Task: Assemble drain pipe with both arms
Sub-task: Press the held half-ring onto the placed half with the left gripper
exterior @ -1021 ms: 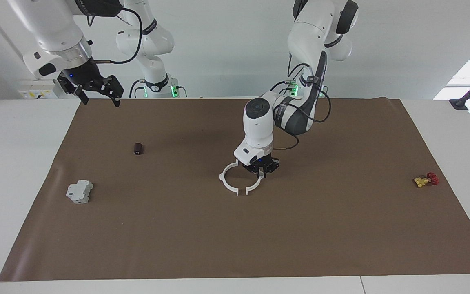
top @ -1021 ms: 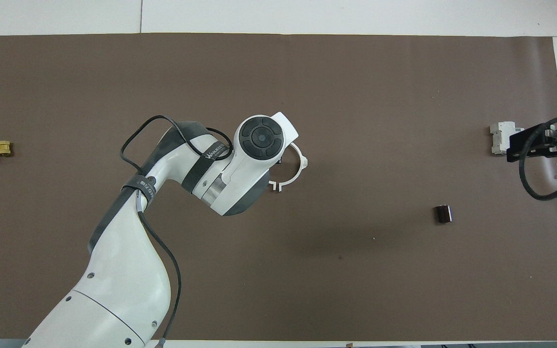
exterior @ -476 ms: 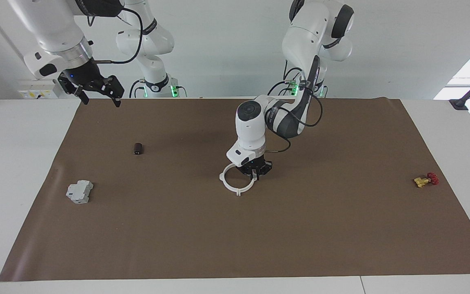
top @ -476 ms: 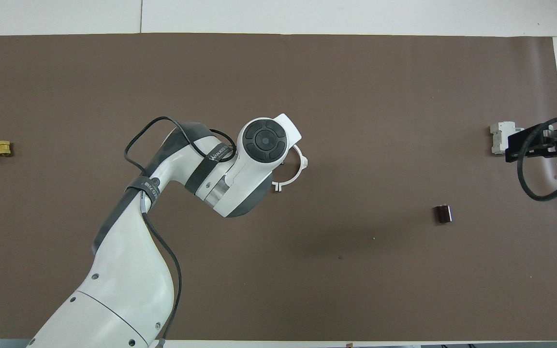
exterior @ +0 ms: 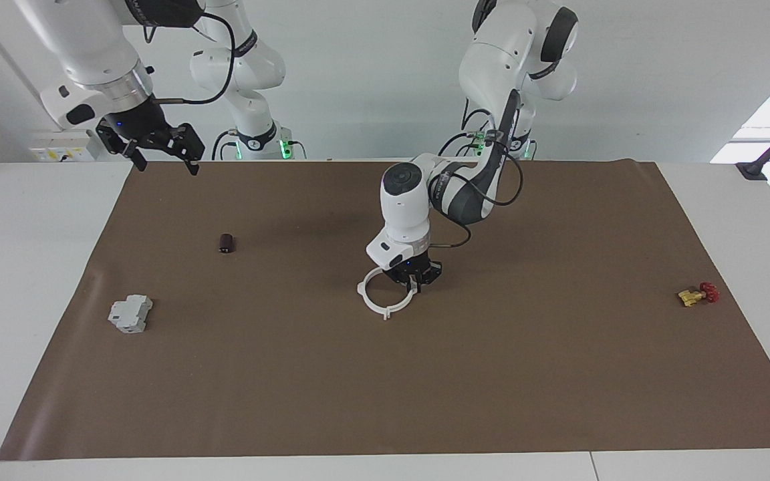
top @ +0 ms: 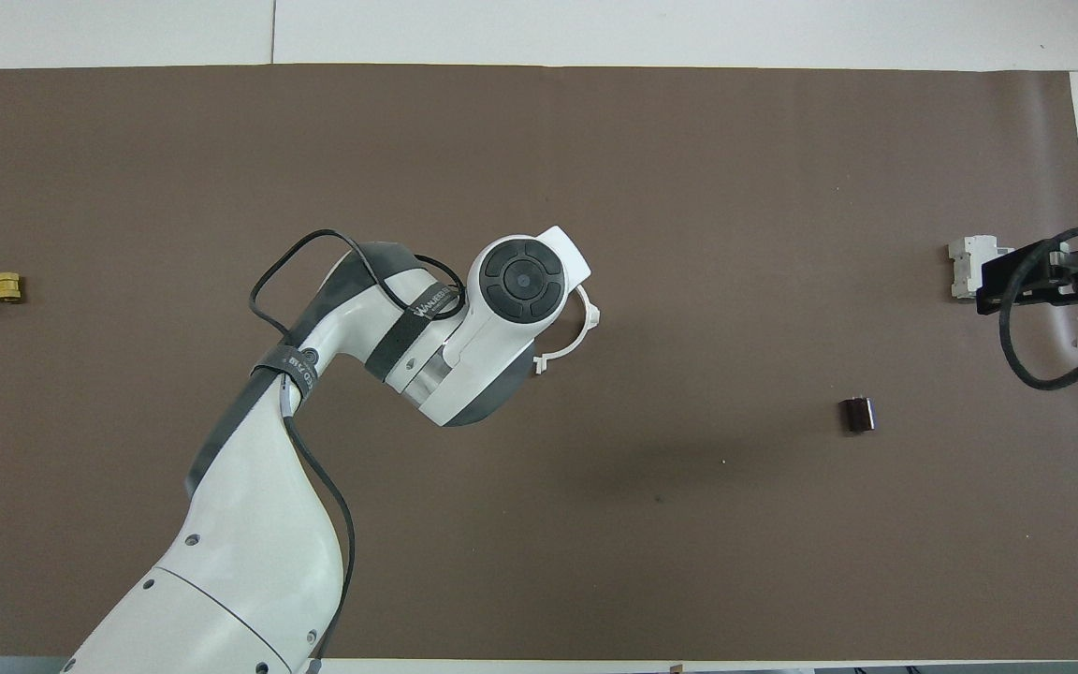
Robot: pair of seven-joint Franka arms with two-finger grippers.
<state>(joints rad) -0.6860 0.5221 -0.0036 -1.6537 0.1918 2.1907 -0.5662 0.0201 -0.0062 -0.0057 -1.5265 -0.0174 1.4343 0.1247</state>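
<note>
Two white half-ring arcs make up the drain pipe point(exterior: 386, 296), and the left pincer point(exterior: 414, 281) sits low on the arc toward the left arm's end of the tabletop, apparently clamped on its rim, though the fingers are too hidden under the wrist to be sure they are pinching and not just pressing. That low, near-vertical hold seems meant to keep this half flat on the brown mat point(exterior: 385, 374) so its end tabs slide squarely into the tabs of the other half. In the facing view the halves now read as one closed ring lying flat in the middle of the mat, with a small joined tab pointing away from the robots; whether the joint nearer the robots has seated I cannot tell, since the pincer covers it. From overhead only part of the ring point(top: 584, 329) shows from under the left wrist. The right pincer point(exterior: 158, 148) waits in the air with its fingers spread, holding nothing, over the mat's edge at the right arm's end. Unrelated pieces lie well apart: a small dark cylinder point(exterior: 226, 243), a grey boxy block point(exterior: 130, 313), and, at the left arm's end, a yellow valve with a red knob point(exterior: 696, 294).
</note>
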